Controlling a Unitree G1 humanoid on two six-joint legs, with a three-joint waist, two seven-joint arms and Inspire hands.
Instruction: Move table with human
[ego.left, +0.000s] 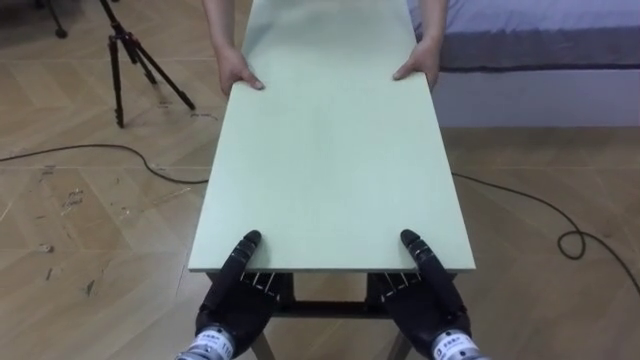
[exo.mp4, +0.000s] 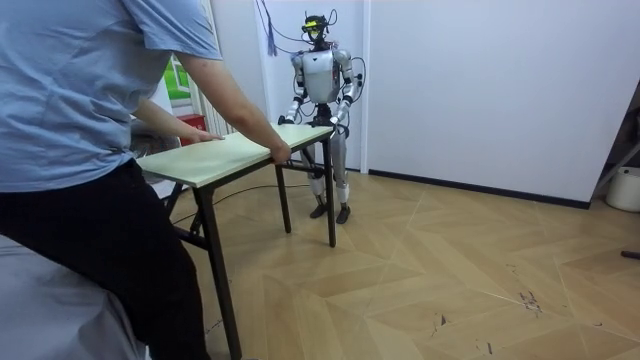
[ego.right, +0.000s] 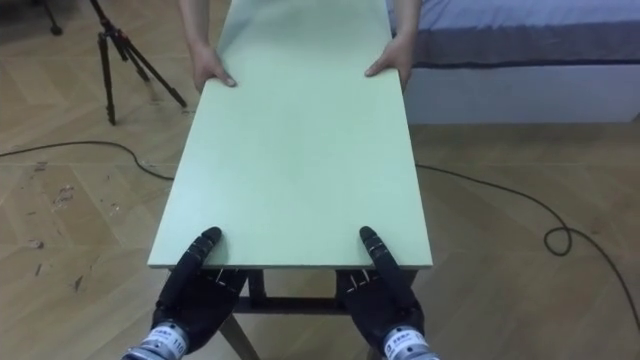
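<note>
Where table (ego.left: 330, 150) near edge covers left hand (ego.left: 235, 305), right hand (ego.left: 432, 300), you cannot tell if either clasps it; person's hands (ego.left: 238, 72) on far end, arms cut off.

Silver-and-black robot (exo.mp4: 320, 78), person (exo.mp4: 70, 100) in blue.
Left hand (ego.left: 235, 298) and right hand (ego.left: 433, 296) black, cuffs silvery; short-sleeved shirt, dark trousers.
</note>
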